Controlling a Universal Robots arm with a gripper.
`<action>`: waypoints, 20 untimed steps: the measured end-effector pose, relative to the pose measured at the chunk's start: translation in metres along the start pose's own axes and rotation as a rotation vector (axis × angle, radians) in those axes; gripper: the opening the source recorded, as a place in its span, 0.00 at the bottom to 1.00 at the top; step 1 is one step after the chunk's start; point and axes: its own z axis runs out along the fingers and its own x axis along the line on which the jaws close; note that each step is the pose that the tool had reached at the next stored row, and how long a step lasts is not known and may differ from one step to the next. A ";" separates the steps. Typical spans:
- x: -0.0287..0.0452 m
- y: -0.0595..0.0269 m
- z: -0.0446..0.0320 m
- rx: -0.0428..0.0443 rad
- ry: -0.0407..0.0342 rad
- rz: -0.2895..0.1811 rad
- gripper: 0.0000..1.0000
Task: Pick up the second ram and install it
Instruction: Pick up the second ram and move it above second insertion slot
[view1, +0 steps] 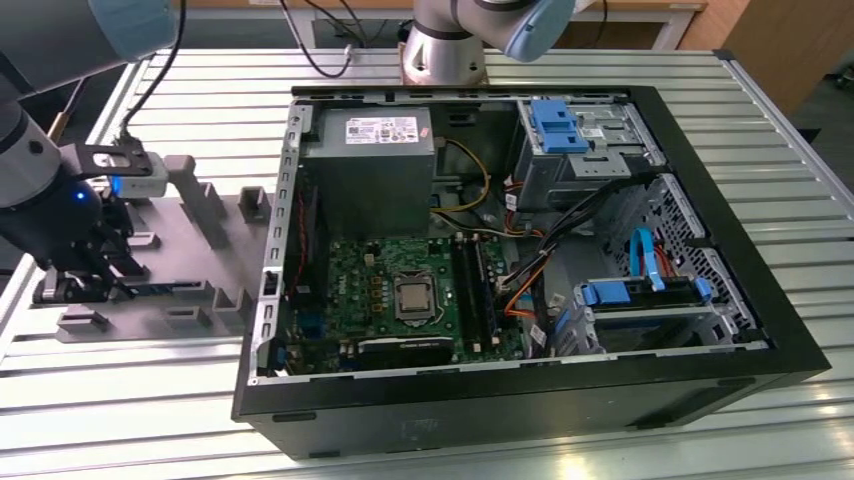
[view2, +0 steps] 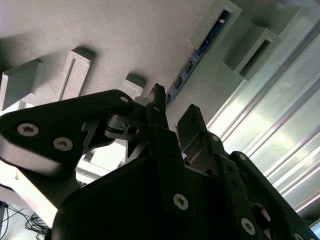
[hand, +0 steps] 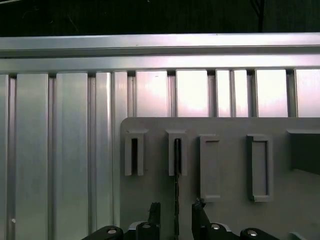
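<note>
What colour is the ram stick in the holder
The ram stick is blue, best in the second wrist view.

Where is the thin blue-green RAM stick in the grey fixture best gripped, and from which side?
Pinch its flat faces along the free top edge, from above: the blue-green RAM stick stands on edge in the grey slotted fixture; the gripper straddles it, jaws open.

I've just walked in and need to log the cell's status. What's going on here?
The arm's gripper is down at the grey holder, on the exterior view's left of the open PC case. Its fingers are open on either side of the ram, which stands on edge in a holder slot. The ram is not yet lifted or fitted to the motherboard.
</note>
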 end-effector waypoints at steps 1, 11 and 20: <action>0.0000 0.0000 0.0011 0.0000 0.0000 0.000 0.38; 0.0005 0.0014 0.0096 0.0000 -0.0002 0.000 0.38; 0.0006 0.0020 0.0122 -0.0002 -0.0002 0.000 0.37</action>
